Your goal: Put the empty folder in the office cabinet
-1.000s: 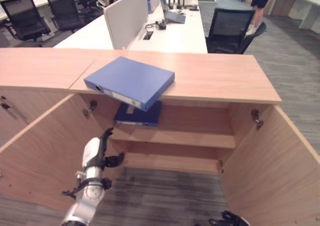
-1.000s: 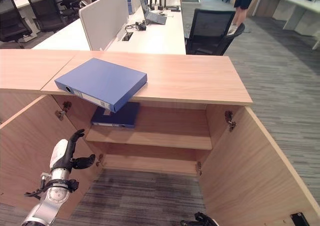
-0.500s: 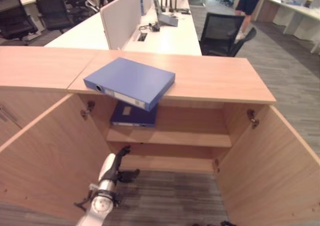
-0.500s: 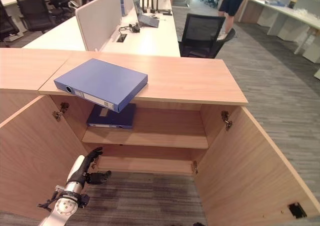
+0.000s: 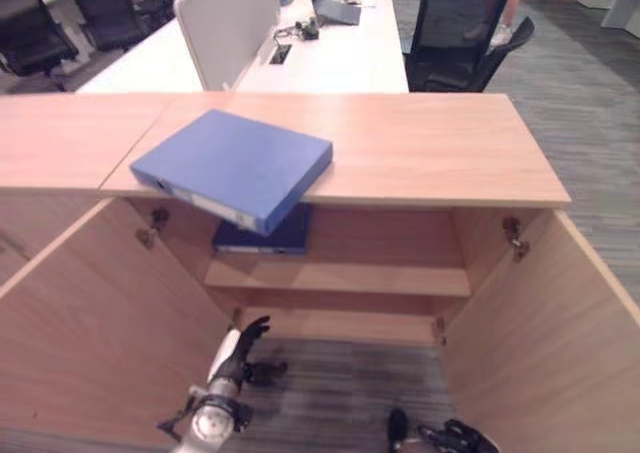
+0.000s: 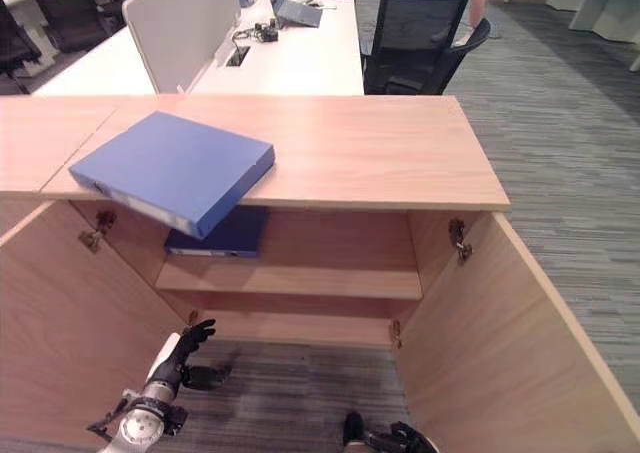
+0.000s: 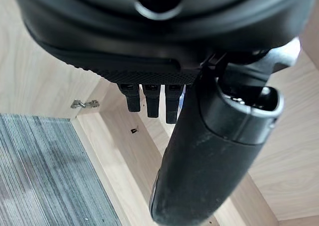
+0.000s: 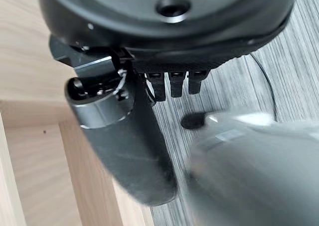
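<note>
Since a second ago the left hand has dropped lower, toward 7 o'clock, and now hangs before the open cabinet's bottom shelf with fingers straight and loose, holding nothing. The blue folder, a flat smooth rectangular box with a pale spine label, lies on the pale wood-grain cabinet top at 10 o'clock, one corner jutting past the front edge; a darker blue folder lies flat on the middle shelf beneath it. The right hand, low at 6 o'clock over grey ribbed carpet, shows short dark fingers relaxed and empty.
</note>
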{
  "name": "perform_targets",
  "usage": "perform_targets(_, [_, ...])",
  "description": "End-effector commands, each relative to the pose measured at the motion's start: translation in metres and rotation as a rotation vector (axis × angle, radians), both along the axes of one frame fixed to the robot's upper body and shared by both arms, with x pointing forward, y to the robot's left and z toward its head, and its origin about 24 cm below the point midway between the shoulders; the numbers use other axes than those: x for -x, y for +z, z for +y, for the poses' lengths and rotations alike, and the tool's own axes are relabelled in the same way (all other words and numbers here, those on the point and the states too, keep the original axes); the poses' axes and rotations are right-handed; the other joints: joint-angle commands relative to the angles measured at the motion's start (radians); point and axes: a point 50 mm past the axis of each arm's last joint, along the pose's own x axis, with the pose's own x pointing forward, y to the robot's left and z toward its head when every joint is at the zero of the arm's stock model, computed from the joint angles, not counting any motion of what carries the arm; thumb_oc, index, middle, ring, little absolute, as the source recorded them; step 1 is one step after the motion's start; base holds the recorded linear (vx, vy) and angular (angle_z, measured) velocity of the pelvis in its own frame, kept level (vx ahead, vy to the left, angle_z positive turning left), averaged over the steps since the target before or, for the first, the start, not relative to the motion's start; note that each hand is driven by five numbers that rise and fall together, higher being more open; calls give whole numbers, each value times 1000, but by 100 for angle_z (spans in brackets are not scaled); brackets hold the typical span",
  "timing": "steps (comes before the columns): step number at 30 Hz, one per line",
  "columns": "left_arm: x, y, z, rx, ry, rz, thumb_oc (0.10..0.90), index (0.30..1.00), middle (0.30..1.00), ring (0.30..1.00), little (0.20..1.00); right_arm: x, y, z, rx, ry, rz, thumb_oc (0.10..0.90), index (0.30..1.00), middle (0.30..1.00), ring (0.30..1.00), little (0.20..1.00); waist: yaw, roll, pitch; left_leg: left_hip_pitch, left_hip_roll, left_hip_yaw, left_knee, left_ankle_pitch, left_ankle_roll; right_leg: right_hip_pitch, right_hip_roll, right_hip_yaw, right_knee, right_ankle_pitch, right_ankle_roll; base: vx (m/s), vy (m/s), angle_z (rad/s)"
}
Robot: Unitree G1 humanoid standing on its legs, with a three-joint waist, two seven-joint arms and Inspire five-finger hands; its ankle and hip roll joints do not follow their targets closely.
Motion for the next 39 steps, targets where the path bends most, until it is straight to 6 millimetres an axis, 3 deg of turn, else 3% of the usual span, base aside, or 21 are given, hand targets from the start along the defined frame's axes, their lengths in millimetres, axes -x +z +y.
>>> perform_targets(1, [-45, 38, -11, 80, -52, -220, 800, 900, 900, 900, 900, -1, 3, -10, 35, 4, -11, 800, 900, 900, 900, 900, -11, -28, -2, -26, -34, -15, 69, -70, -29, 26, -34, -35, 21, -116, 107, 4, -92, -8])
perform_targets(2, [-46, 38, -13, 103, -45, -217, 800, 900, 900, 900, 900, -5, 5, -13, 44, -2, -25, 800, 900, 900, 900, 900, -10, -25, 11, -74, -22, -11, 153, -40, -58, 48, -31, -42, 14, -132, 99, -29, -108, 0])
perform_targets(4, [-47, 35, -19, 135, -45, -205, 800, 900, 900, 900, 900, -10, 9, -21, 72, -7, -42, 800, 900, 900, 900, 900, -11, -33, 46, -138, -6, 19, 290, 15, -83, 89, -30, -56, 0, -155, 73, -57, -109, 21])
perform_targets(6, [-46, 35, -21, 143, -49, -201, 800, 900, 900, 900, 900, -9, 10, -25, 82, -17, -35, 800, 900, 900, 900, 900, -7, -34, 54, -157, 1, 26, 309, 21, -82, 101, -30, -56, 0, -166, 71, 7, -48, 20])
perform_targets(8, [-46, 34, -22, 150, -50, -196, 800, 900, 900, 900, 900, -10, 11, -28, 91, -21, -32, 800, 900, 900, 900, 900, 0, -36, 62, -191, 1, 26, 263, -1, -70, 110, -38, -54, 0, -176, 77, 81, -14, 16])
perform_targets(9, [-46, 33, -23, 138, -52, -191, 800, 900, 900, 900, 900, -9, 12, -30, 97, -22, -31, 800, 900, 900, 900, 900, 22, -43, 63, -226, -31, 5, 185, -9, -48, 118, -40, -49, 0, -183, 82, 105, -9, 17])
perform_targets(11, [-46, 33, -22, 132, -57, -191, 800, 900, 900, 900, 900, -11, 11, -30, 99, -22, -27, 800, 900, 900, 900, 900, 31, -40, 59, -229, -41, -14, 138, -5, -41, 120, -33, -44, 0, -186, 83, 89, 3, 16])
perform_targets(13, [-42, 31, -20, 124, -63, -177, 800, 900, 900, 900, 900, -6, 8, -25, 83, -20, -15, 800, 900, 900, 900, 900, 28, -35, 31, -173, -40, -20, 10, 16, -23, 125, -16, -30, 0, -191, 80, 106, 28, -8])
perform_targets(15, [-39, 28, -19, 123, -57, -163, 800, 900, 900, 900, 900, -3, 7, -22, 79, -17, -8, 800, 900, 900, 900, 900, 27, -37, 9, -129, -41, -13, -38, 25, -16, 129, -14, -25, 0, -193, 80, 98, 34, -35])
perform_targets(24, [-35, 24, -13, 115, -24, -143, 800, 900, 900, 900, 900, -6, 2, -3, 29, 3, -16, 800, 900, 900, 900, 900, 35, -46, -16, -101, -51, -7, -57, 26, -3, 133, -23, -18, 0, -179, 88, 26, 46, -12])
perform_targets(32, [-19, 11, 8, 69, 108, -94, 800, 900, 900, 900, 900, -15, 3, 0, 37, 12, -33, 800, 900, 900, 900, 900, 77, -63, -32, -91, -60, -22, -57, 10, 11, 134, -27, -13, 0, -178, 99, 33, 11, -1])
perform_targets(38, [-20, 26, 29, -84, 175, -190, 800, 900, 900, 900, 900, -20, 5, 2, 58, 18, -52, 800, 900, 900, 900, 900, 98, -79, -37, -91, -64, -32, -57, 8, 14, 141, -29, -22, 0, -183, 103, 14, 2, 1])
perform_targets(39, [-23, 39, 41, -208, 179, -263, 800, 900, 900, 900, 900, -23, 5, 6, 63, 37, -64, 800, 900, 900, 900, 900, 108, -85, -38, -94, -66, -35, -57, 8, 14, 142, -31, -27, 0, -184, 106, 8, -7, 4])
